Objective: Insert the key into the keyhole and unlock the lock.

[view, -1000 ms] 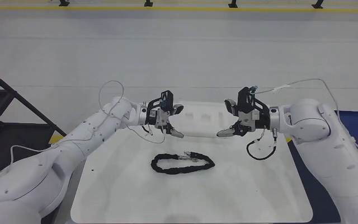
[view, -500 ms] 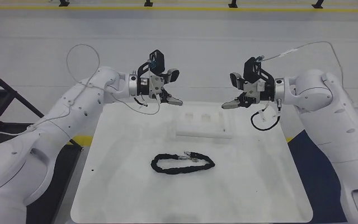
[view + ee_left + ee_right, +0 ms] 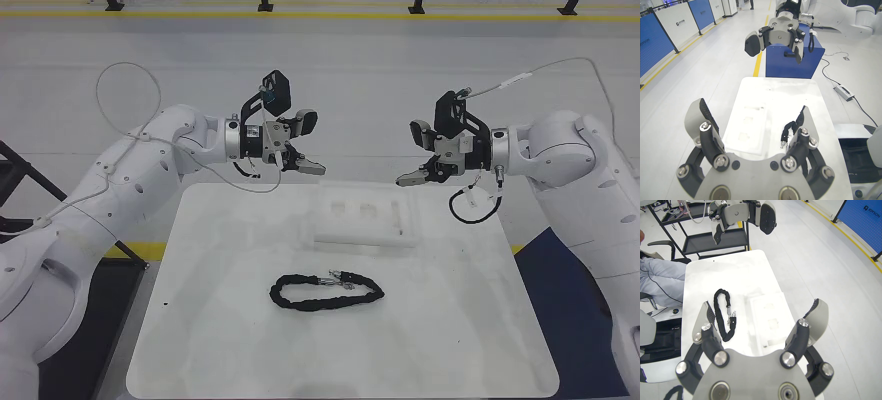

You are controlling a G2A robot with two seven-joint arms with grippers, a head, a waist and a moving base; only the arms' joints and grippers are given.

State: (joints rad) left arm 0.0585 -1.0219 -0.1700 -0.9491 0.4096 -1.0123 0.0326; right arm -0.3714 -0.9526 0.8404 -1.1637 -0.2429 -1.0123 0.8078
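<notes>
On the table [image 3: 200,330], mid-surface, the chain lock [image 3: 326,292] lies ungrasped. The left gripper [image 3: 308,146] and right gripper [image 3: 414,157] hover above the far edge, spread wide and empty. Key insertion and unlocking are both judged done.

Top view: taken from above arms, tilted down and forward. Whole table [image 3: 200,330] covered, tray [image 3: 362,235] seen at middle distance, floor beyond it.

Left wrist view: taken from behind left gripper [image 3: 752,104], aimed across tray at right gripper [image 3: 775,54] on tray's far side. Tray seen close.

Right wrist view: taken from behind right gripper, aimed opposite way across tray at left gripper.

Shared by all three: tray, chain [image 3: 325,292] beside tray, tabletop around tray.
</notes>
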